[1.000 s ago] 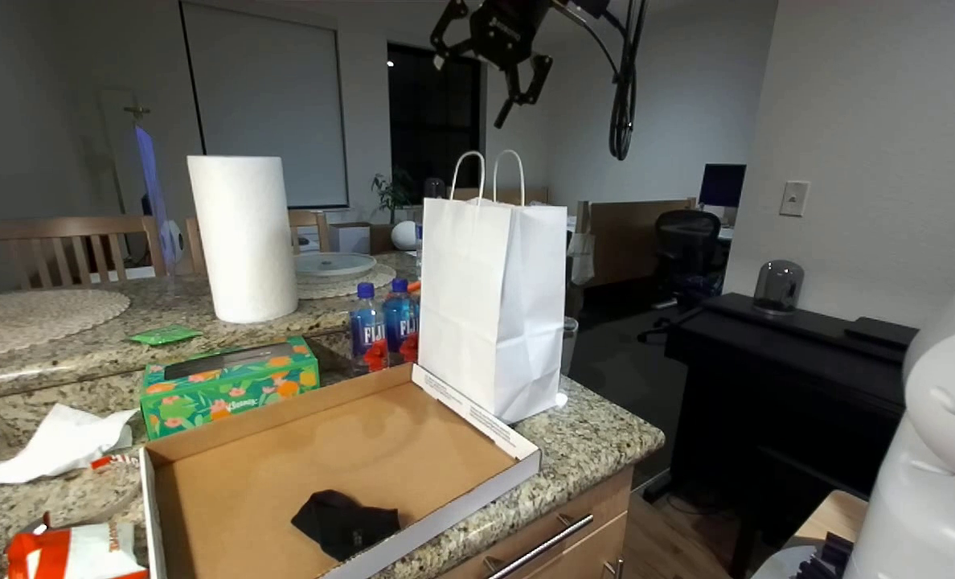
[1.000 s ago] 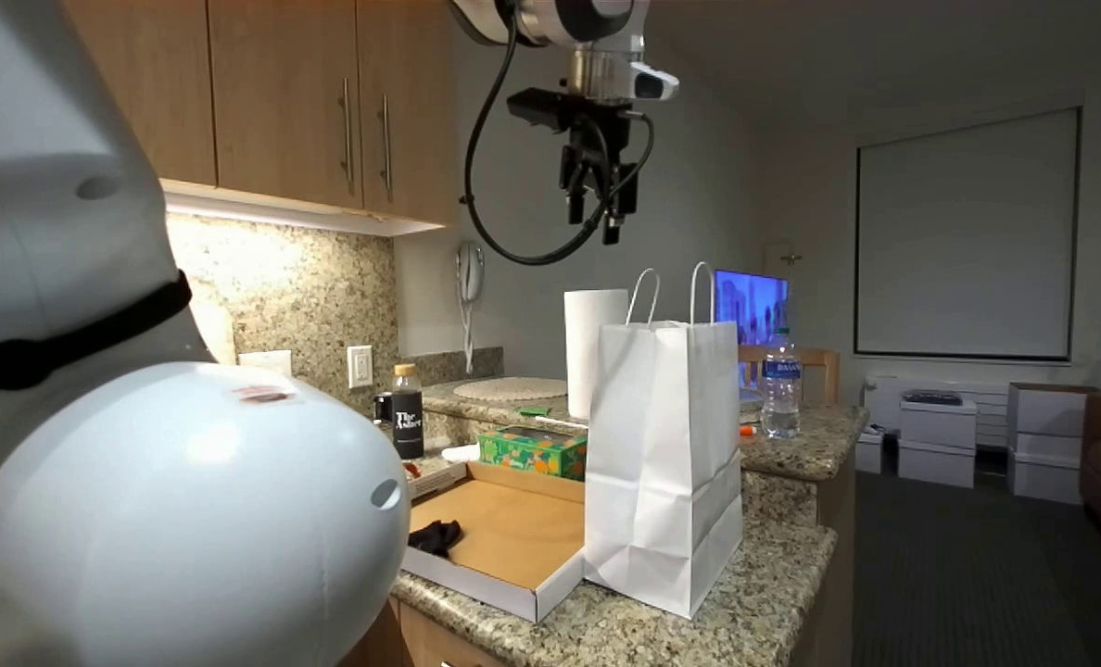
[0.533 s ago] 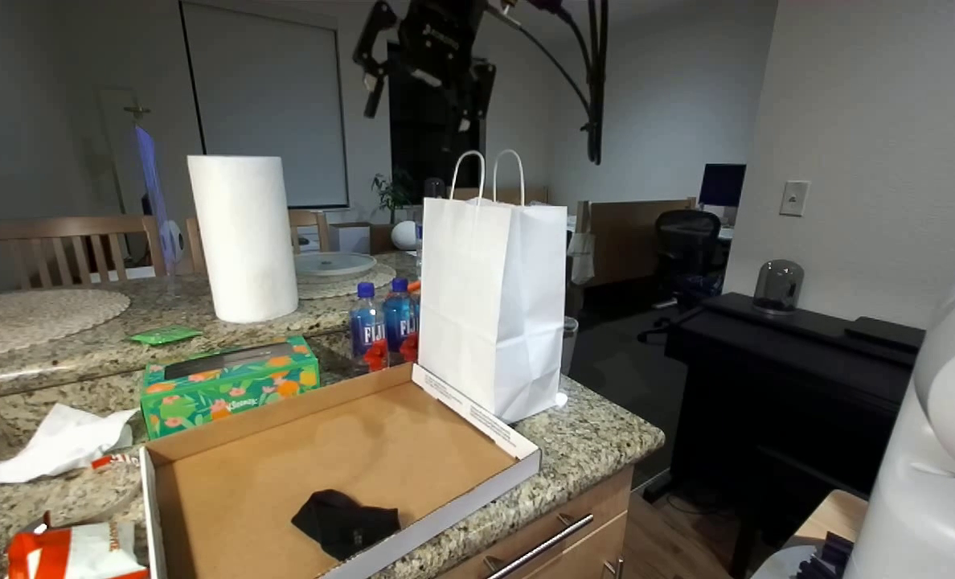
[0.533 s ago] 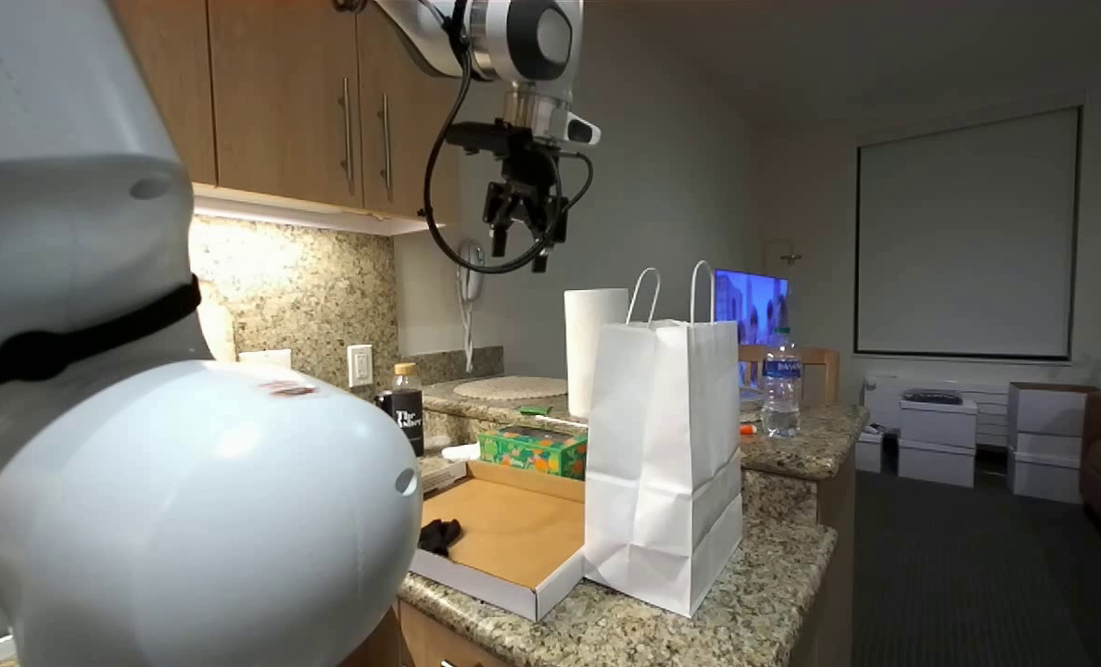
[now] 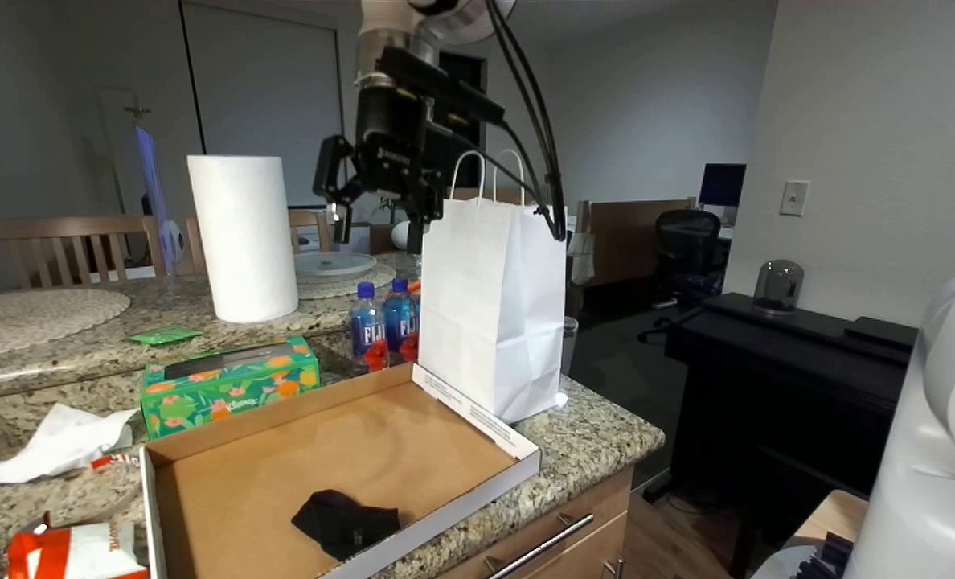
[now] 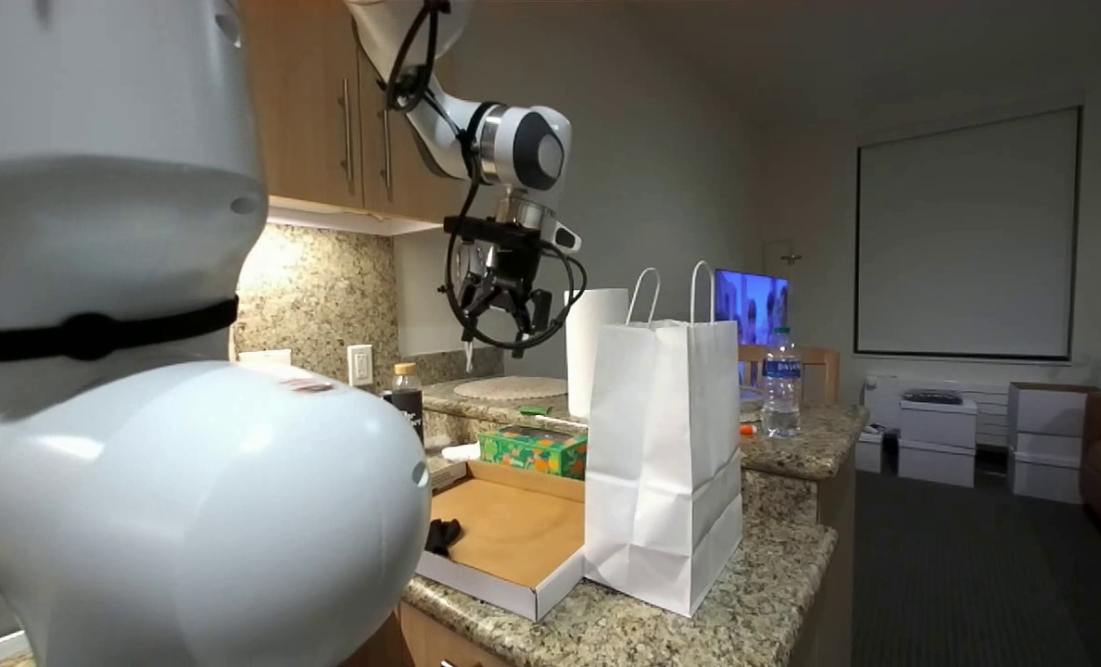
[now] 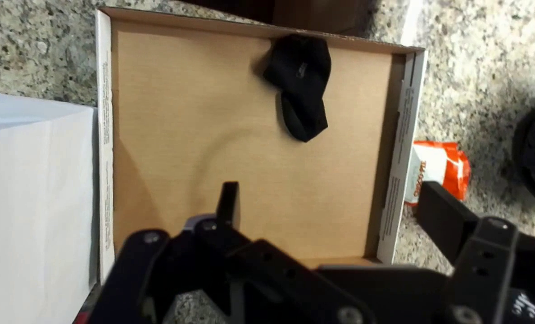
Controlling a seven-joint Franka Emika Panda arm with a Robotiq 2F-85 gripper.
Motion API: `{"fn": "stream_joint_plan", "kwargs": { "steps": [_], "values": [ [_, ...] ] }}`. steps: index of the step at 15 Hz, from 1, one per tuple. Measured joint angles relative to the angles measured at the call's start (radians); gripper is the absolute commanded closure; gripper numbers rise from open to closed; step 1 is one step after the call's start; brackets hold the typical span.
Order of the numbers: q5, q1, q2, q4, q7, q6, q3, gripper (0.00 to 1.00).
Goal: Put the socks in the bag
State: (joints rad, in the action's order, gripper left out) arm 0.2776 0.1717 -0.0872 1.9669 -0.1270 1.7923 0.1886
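Observation:
The black socks (image 7: pixel 301 85) lie as a small crumpled heap in a shallow cardboard tray (image 7: pixel 182 112), against its wall at the top of the wrist view. That same heap of socks (image 5: pixel 345 527) shows near the front edge in an exterior view, and the socks (image 6: pixel 441 535) are partly cut off by the arm in an exterior view. Upright beside the tray stands the white paper bag (image 5: pixel 485 305) with its handles up; its inside is hidden. High above the counter, my gripper (image 5: pixel 379 233) is wide open with nothing between its fingers. In the wrist view the gripper (image 7: pixel 330 193) hangs over the tray.
A paper towel roll (image 5: pixel 244 241), two water bottles (image 5: pixel 365 330) and a flowered tissue box (image 5: pixel 236 386) stand behind the tray. A red and white snack packet (image 7: pixel 445 171) lies beside it. A clear bottle (image 6: pixel 780 384) stands on the raised counter beyond the bag.
My gripper has come down and swung left in both exterior views, away from above the bag. Its jaws have stayed open. Socks, tray and bag have not moved.

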Motion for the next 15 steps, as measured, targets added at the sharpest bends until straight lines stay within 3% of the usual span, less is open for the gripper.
{"fn": "stream_joint_plan", "kwargs": {
  "steps": [4, 10, 15],
  "values": [
    [-0.084, 0.043, 0.08, 0.048, 0.033, 0.102, 0.038, 0.0],
    [-0.091, 0.112, 0.156, 0.24, 0.027, 0.514, 0.088, 0.0],
    [-0.129, 0.144, 0.22, 0.304, 0.009, 0.648, 0.095, 0.0]
  ]
}}
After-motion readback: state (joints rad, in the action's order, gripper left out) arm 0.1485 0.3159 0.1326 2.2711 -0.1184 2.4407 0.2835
